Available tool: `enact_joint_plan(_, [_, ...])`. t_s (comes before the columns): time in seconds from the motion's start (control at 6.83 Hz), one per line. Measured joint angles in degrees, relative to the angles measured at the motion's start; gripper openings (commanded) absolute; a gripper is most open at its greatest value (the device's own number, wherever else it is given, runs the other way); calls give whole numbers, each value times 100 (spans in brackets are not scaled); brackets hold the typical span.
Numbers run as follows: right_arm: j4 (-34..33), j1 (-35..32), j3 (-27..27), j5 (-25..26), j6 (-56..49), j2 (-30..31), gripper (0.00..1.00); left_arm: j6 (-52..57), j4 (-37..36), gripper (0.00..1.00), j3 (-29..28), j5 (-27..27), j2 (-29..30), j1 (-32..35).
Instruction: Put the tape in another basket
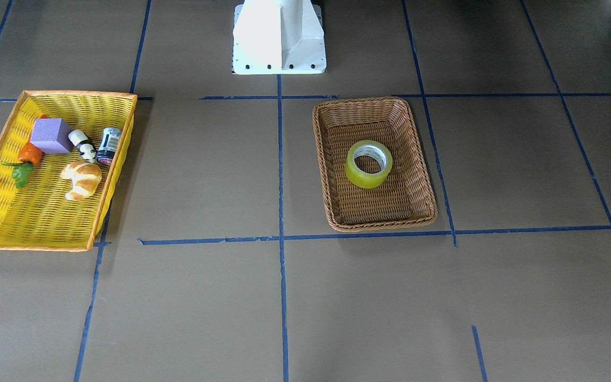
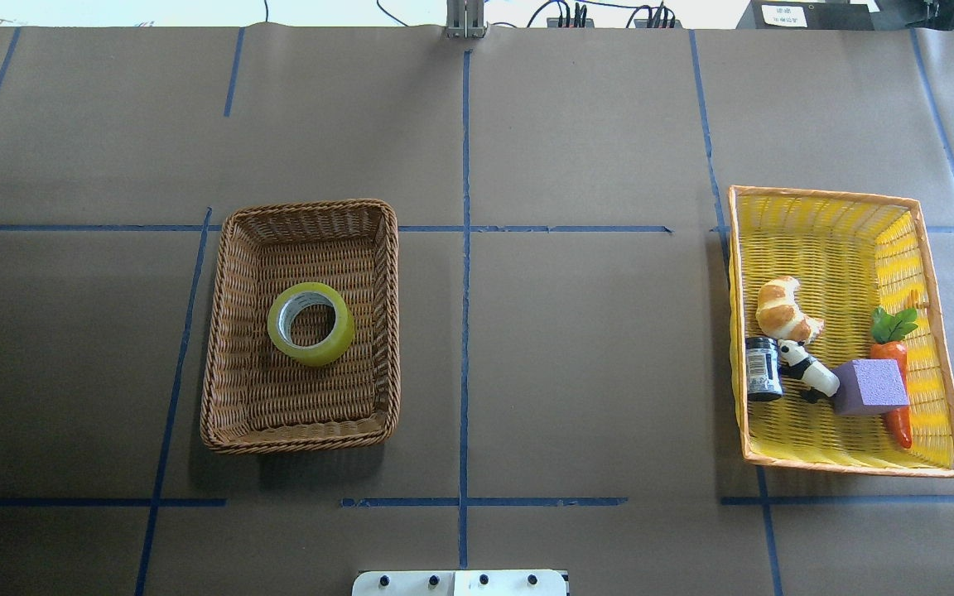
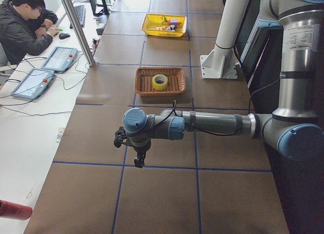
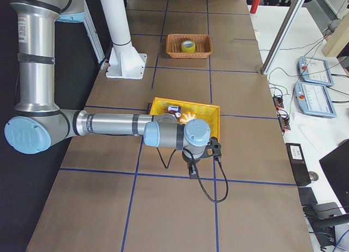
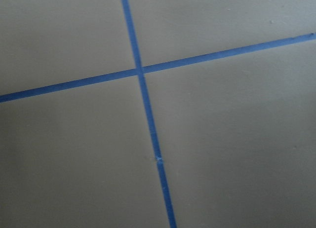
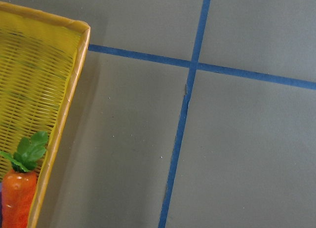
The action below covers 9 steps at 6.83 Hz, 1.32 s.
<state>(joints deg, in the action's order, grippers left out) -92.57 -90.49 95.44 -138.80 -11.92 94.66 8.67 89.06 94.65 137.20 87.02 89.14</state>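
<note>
Seemingly done: tape [image 2: 311,324] lay flat in basket [image 2: 233,331], 9 o'clock of yellow basket [image 2: 825,240]; left pincer [image 3: 137,162] and right pincer [image 4: 192,173] parked, states untellable; no further grasp needed

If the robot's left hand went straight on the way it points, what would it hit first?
Probably the brown table top: the left hand points down at it, near crossing blue lines.

A bright yellow plastic-weave basket with an orange rim [image 2: 825,195] sits near the desk's right end. Inside lie a golden toy croissant [image 2: 785,309], a purple foam cube [image 2: 870,386], a small panda figure [image 2: 808,369], an orange toy carrot [image 2: 899,424] and a dark cylindrical can [image 2: 763,368].
</note>
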Motion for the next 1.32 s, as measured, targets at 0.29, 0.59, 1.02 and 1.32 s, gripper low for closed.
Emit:
enact_joint_plan(0.29, [-6,-23,-12,0,31,61,100,14,3,100,-46,-14,-134,92])
enact_joint_plan(0.59, [-7,-100,-75,-5,44,106,100,13,6,100,-49,-17,-172,105])
enact_joint_plan(1.02, [-1,-233,-228,4,54,103,100,12,6,100,-38,-23,-162,112])
enact_joint_plan(1.32, [4,-277,-198,12,256,-8,100,12,6,100,-29,-19,-159,115])
